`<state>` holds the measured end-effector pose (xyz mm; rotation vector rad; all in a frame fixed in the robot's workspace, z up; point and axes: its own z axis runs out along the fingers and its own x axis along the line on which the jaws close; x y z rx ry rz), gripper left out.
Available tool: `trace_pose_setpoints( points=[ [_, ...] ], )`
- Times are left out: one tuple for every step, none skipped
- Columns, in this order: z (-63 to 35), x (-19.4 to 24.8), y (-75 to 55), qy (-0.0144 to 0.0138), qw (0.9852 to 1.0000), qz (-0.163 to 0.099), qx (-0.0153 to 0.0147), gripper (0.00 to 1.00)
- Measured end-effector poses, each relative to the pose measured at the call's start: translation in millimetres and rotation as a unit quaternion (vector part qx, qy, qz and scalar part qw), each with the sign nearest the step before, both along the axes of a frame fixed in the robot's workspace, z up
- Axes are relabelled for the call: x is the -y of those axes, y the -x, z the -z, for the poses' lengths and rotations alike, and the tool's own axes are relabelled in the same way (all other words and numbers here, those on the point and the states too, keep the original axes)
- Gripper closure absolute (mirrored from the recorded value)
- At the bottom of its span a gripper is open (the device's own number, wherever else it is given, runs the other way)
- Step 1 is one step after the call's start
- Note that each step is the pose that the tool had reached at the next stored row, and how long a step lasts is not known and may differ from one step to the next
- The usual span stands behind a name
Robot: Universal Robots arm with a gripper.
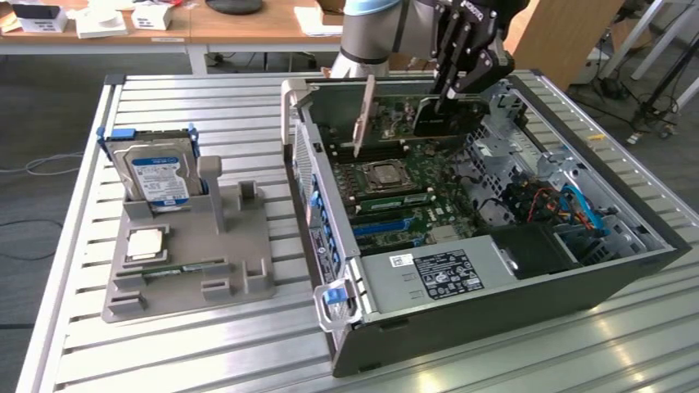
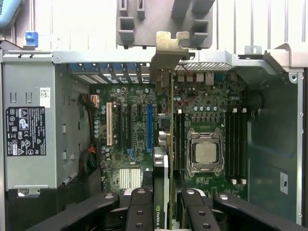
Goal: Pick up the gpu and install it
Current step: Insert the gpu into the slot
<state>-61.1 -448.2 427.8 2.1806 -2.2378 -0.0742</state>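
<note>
Inside open computer case [image 1: 611,270], claw [image 2: 166,211] clenched on gpu [image 2: 163,168], edge-on over motherboard [image 2: 130,130]; pickup done, seating apparently unfinished.

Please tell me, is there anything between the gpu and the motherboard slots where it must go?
Nothing visible does. The tool holds the gpu edge-on over the motherboard. In the wrist view the expansion slots lie bare, with no cable or card across them.
</note>
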Motion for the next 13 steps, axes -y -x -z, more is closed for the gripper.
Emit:
trace_pose_setpoints(
  points=[
    [0.3,0.0,-2.2,-0.0001,1.0000,0.000,0.0001,0.73],
    [0.5,0.1,-3.6,-0.0002,1.0000,0.000,0.0001,0.73],
    [0.5,0.1,-4.0,-0.0001,1.0000,0.000,0.0000,0.73],
    [0.5,0.1,-4.0,-0.0001,1.0000,0.000,0.0001,0.73],
    [0.5,0.1,-4.0,-0.0001,1.0000,0.000,0.0000,0.73],
    [0.5,0.0,-4.0,0.0000,1.0000,0.000,0.0000,0.73],
    [0.5,0.0,-4.0,-0.0001,1.0000,0.000,0.0000,0.73],
    [0.5,0.0,-4.0,-0.0001,1.0000,0.000,0.0000,0.73],
    [0.6,0.0,-4.0,-0.0001,1.0000,0.000,0.0000,0.73],
    [0.6,0.0,-4.0,0.0000,1.0000,0.000,0.0000,0.73],
    [1.4,0.0,-4.0,-0.0001,1.0000,0.000,0.0001,0.73],
    [3.0,0.0,-4.0,-0.0002,1.0000,0.000,0.0001,0.73],
    [4.7,0.0,-4.0,-0.0001,1.0000,0.000,0.0000,0.73]
  ],
)
